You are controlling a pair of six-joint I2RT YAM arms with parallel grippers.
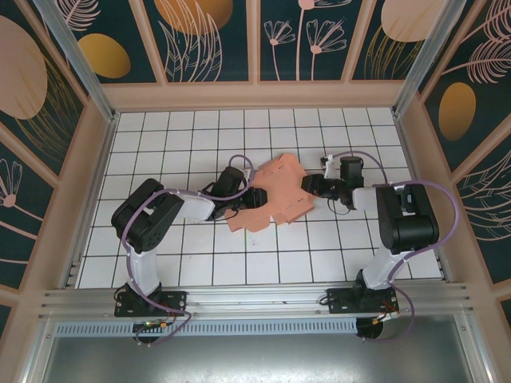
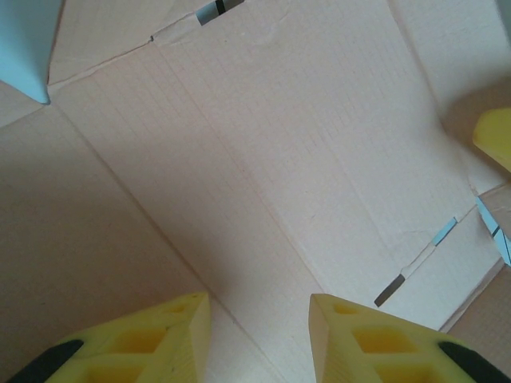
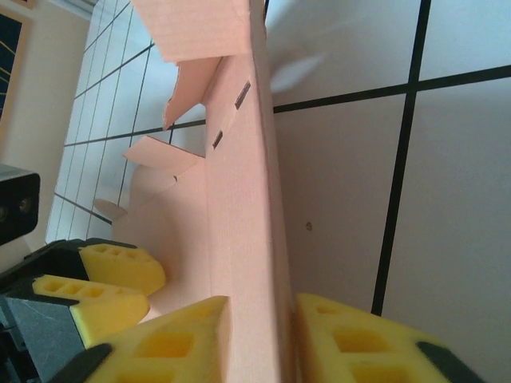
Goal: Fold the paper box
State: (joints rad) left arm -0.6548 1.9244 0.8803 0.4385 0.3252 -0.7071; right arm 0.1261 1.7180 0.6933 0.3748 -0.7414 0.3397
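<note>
The salmon-pink paper box lies as a partly folded sheet in the middle of the tiled table. My left gripper sits over its left half. In the left wrist view, the left gripper is open just above the creased card, with nothing between its fingers. My right gripper is at the sheet's right edge. In the right wrist view, the right gripper is closing on a side flap of the box that stands upright. The left gripper's yellow fingers rest on the card beyond it.
The white tiled table with black grid lines is walled on three sides by dark panels in tan frames. A metal rail runs along the near edge by the arm bases. Bare tiles lie behind and in front of the sheet.
</note>
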